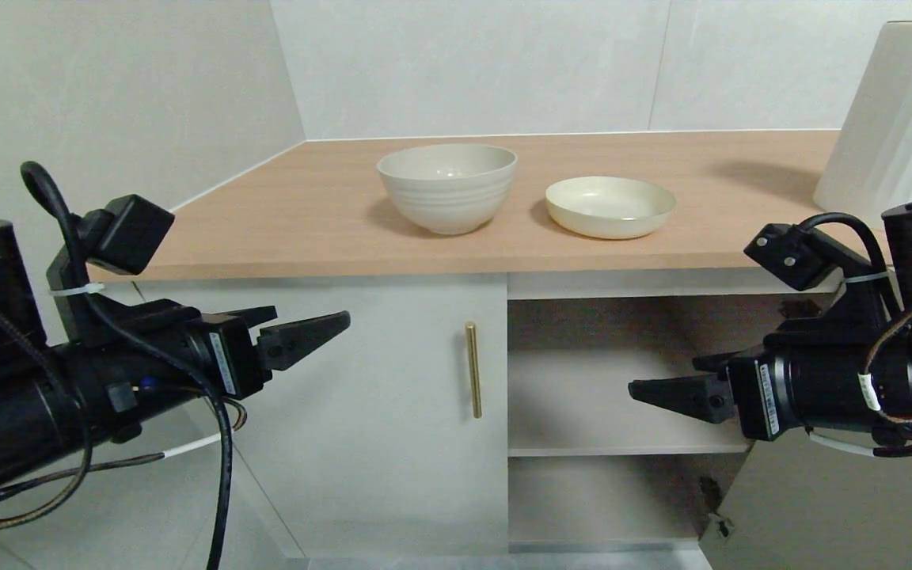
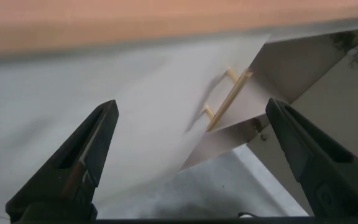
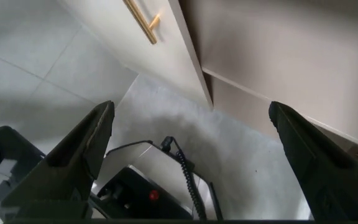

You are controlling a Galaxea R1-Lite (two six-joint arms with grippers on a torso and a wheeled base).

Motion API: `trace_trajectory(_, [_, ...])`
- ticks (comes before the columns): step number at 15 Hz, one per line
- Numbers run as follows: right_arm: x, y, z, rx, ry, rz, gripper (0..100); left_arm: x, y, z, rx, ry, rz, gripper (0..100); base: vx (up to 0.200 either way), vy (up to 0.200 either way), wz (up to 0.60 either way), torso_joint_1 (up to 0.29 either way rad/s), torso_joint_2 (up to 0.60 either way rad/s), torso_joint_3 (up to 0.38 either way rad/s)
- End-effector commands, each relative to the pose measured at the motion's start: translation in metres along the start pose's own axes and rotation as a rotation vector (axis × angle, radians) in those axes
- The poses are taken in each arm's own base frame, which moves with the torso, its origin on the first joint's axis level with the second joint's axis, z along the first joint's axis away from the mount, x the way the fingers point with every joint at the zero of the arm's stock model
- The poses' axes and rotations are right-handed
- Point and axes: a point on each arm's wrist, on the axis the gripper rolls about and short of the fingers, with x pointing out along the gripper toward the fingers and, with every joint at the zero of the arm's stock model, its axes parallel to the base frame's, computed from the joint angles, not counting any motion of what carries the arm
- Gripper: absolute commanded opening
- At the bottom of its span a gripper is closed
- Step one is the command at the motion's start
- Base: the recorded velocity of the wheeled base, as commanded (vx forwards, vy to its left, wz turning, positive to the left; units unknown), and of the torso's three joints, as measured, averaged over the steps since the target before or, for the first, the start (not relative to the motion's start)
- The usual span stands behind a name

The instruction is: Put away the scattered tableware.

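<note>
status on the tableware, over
Both open and empty: left gripper, right gripper, in front of the cabinet. On the countertop: bowl, shallow dish, untouched. Cabinet: right compartment open, left door shut.

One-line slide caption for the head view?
Left gripper and right gripper, both open, before a cabinet with its right side open; deep bowl and shallow dish sit on the wooden countertop above.
</note>
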Motion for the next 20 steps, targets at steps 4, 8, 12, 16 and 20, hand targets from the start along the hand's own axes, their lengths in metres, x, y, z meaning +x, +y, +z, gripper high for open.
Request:
trace_trajectory(4, [0.000, -0.002, 0.000, 0.003, 0.001, -0.007, 100, 0.003, 0.001, -0.002, -0.002, 0.010, 0.003, 100, 0.000, 0.000, 0.00, 0.110, -0.35, -0.309])
trace_trajectory(8, [0.002, -0.003, 0.000, 0.005, 0.005, -0.011, 100, 0.006, 0.002, -0.003, -0.004, 0.021, 0.005, 100, 0.000, 0.000, 0.00, 0.146, -0.49, -0.303])
trace_trajectory(12, [0.002, -0.003, 0.000, 0.003, 0.005, -0.011, 100, 0.010, 0.001, 0.001, -0.071, 0.018, -0.017, 100, 0.000, 0.000, 0.00, 0.181, -0.47, -0.292])
trace_trajectory(16, [0.002, -0.003, 0.000, -0.013, 0.005, -0.012, 100, 0.014, 0.001, 0.002, -0.129, 0.031, -0.053, 100, 0.000, 0.000, 0.00, 0.196, -0.48, -0.285])
trace_trajectory(20, [0.010, -0.004, 0.002, -0.019, -0.020, -0.012, 100, 0.028, 0.002, 0.010, -0.132, 0.049, -0.044, 100, 0.000, 0.000, 0.00, 0.129, -0.30, -0.168])
